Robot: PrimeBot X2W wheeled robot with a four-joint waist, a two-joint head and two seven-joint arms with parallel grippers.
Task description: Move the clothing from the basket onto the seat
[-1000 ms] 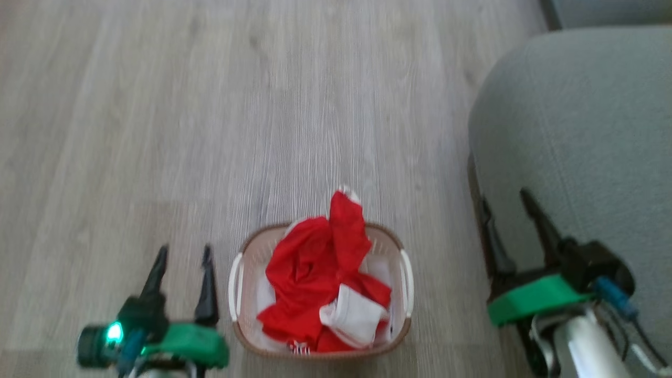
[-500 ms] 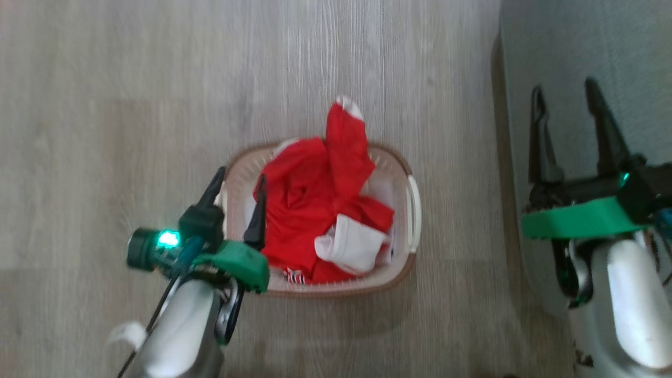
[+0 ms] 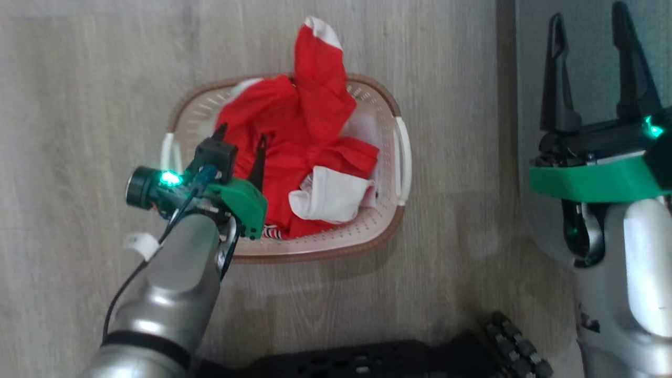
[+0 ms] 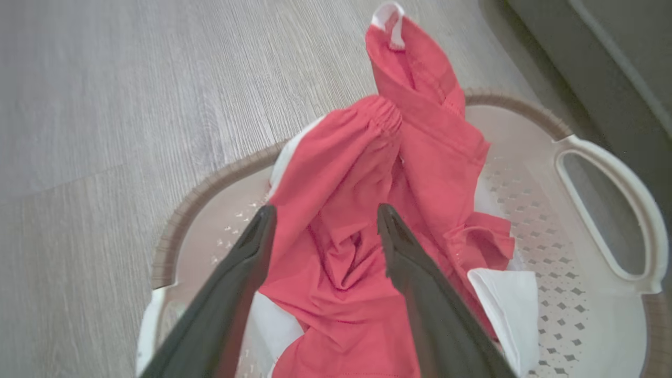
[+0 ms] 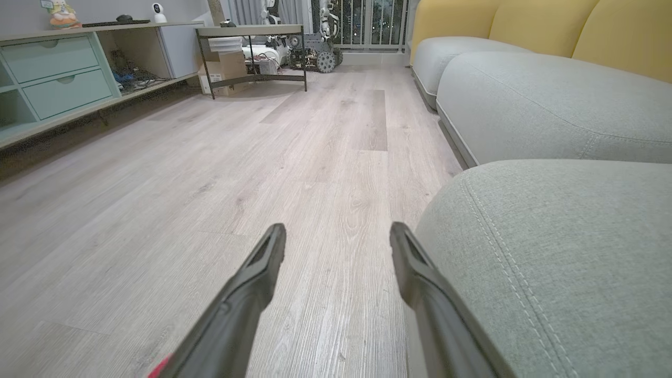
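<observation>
Clothing (image 3: 294, 136), one red heap in one basket (image 3: 336, 247); left gripper (image 3: 242, 132), right gripper (image 3: 588, 13) both wide

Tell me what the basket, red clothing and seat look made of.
The basket: moulded plastic, matte cream, going by punched holes and smooth white handles; brown rim probably woven-look moulding. The clothing: likely thin synthetic fabric; soft creases, gathered elastic. The seat: grey-green woven upholstery; visible weave, stitched seam.
</observation>
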